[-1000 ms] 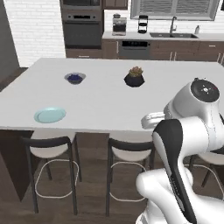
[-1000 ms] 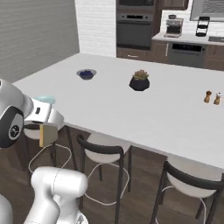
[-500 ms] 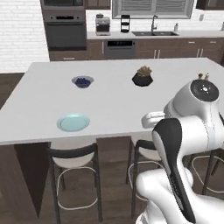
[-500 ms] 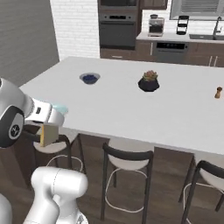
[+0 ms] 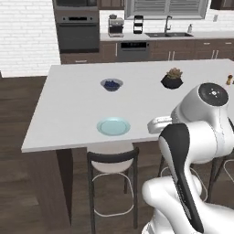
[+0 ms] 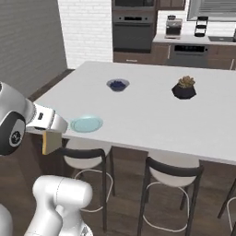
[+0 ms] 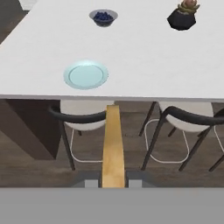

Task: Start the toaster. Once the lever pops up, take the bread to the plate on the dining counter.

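Gripper (image 7: 113, 180) clamped on bread (image 7: 113, 144), slice held edge-on for carrying; plate (image 7: 85, 75) waits near dining counter (image 7: 144, 65) edge, within reach.

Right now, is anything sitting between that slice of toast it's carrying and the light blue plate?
Nothing visible blocks it. The gripper holds the bread out in front of the dining counter, below its edge and over the stools. The plate lies near that edge with bare top around it; the bowl and potted plant sit farther back.
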Tool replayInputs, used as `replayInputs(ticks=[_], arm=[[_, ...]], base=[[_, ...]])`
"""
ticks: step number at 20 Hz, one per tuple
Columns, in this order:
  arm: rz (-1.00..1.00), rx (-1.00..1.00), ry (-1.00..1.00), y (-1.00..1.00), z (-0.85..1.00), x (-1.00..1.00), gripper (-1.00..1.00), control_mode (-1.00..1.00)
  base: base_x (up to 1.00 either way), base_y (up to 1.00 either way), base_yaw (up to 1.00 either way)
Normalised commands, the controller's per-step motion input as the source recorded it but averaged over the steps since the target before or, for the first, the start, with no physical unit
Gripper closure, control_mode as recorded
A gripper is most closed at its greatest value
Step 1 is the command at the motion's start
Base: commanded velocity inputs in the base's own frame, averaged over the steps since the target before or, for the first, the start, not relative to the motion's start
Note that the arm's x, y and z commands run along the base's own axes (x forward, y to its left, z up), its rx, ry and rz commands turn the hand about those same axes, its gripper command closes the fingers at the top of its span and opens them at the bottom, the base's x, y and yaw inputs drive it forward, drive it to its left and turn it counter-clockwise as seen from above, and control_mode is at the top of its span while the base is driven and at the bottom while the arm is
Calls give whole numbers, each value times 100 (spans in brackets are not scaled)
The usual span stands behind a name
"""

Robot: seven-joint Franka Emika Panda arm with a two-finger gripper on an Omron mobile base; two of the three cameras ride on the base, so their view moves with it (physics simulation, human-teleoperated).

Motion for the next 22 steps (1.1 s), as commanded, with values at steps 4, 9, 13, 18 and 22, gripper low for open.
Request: replayInputs(ticks=[4,9,13,18,22], arm=[[0,0,0,0,0,0,100,100],[0,0,0,0,0,0,100,100],[0,0,0,0,0,0,100,100],[0,0,0,0,0,0,100,100],[3,15,0,-7,-16,49,100,-100]], base=[[41,51,0],[49,6,1],[84,0,0],[87,0,0],[0,0,0]])
